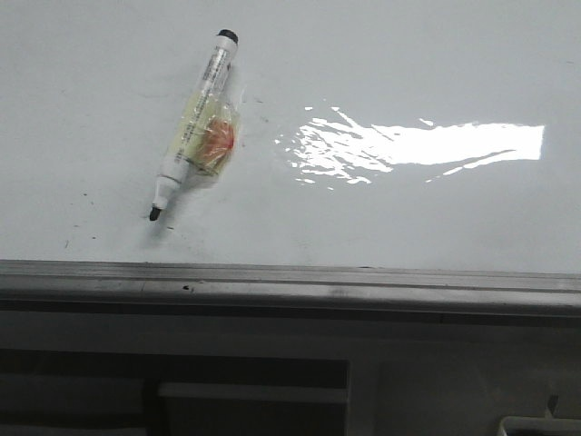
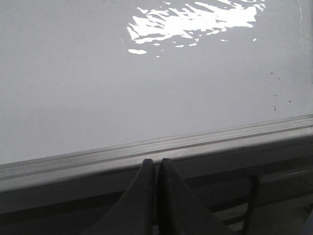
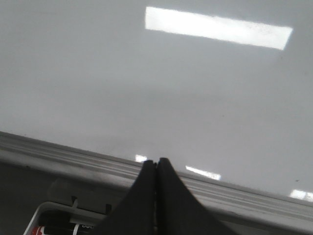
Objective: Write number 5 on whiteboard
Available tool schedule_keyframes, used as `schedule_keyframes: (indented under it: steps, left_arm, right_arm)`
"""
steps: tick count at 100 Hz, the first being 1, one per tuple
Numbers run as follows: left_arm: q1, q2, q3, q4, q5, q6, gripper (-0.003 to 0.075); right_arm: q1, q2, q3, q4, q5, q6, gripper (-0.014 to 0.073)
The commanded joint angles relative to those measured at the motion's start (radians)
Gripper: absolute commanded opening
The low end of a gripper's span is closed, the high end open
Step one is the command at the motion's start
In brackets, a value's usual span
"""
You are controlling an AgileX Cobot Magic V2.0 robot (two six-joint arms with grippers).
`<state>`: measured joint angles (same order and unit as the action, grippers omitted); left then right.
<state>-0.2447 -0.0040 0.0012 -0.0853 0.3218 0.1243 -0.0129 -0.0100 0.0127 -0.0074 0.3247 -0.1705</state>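
Observation:
The whiteboard fills the front view, glossy white with a bright glare patch and a few black specks. An uncapped white marker lies slanted on it at the left, black tip toward the grey edge rail, with clear tape and an orange patch around its barrel. No number 5 shows on the board. Neither gripper appears in the front view. In the left wrist view the left gripper is shut and empty over the rail. In the right wrist view the right gripper is shut and empty, also over the rail.
Below the rail, grey panelled furniture runs across the front view. A white tray holding a dark marker-like object with a red band sits under the rail in the right wrist view. A tray corner shows at the front view's lower right.

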Motion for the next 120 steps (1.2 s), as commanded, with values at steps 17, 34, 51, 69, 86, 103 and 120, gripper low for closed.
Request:
schedule_keyframes:
  steps: [17, 34, 51, 69, 86, 103, 120]
  left_arm:
    - [-0.007, -0.026, 0.023, -0.006, -0.072, -0.010, -0.0020]
    - [-0.007, -0.026, 0.023, -0.006, -0.072, -0.010, -0.0020]
    - [-0.007, -0.026, 0.023, -0.006, -0.072, -0.010, -0.0020]
    - [-0.007, -0.026, 0.023, -0.006, -0.072, -0.010, -0.0020]
    - [-0.007, -0.026, 0.023, -0.006, -0.072, -0.010, -0.0020]
    - [-0.007, -0.026, 0.023, -0.017, -0.086, -0.010, -0.0020]
    - [-0.007, -0.026, 0.023, -0.344, -0.268, -0.010, -0.0020]
  right_arm:
    - [-0.009, -0.017, 0.022, -0.012, -0.015, -0.006, -0.0064]
    - [-0.009, -0.017, 0.022, -0.012, -0.015, -0.006, -0.0064]
    - [-0.009, -0.017, 0.022, -0.012, -0.015, -0.006, -0.0064]
    - [-0.009, -0.017, 0.022, -0.012, -0.015, -0.006, -0.0064]
    - [-0.009, -0.017, 0.022, -0.012, -0.015, -0.006, -0.0064]
    - [-0.009, -0.017, 0.022, -0.040, -0.123, -0.006, -0.0064]
    - [-0.009, -0.017, 0.022, 0.065, -0.372, -0.006, -0.0064]
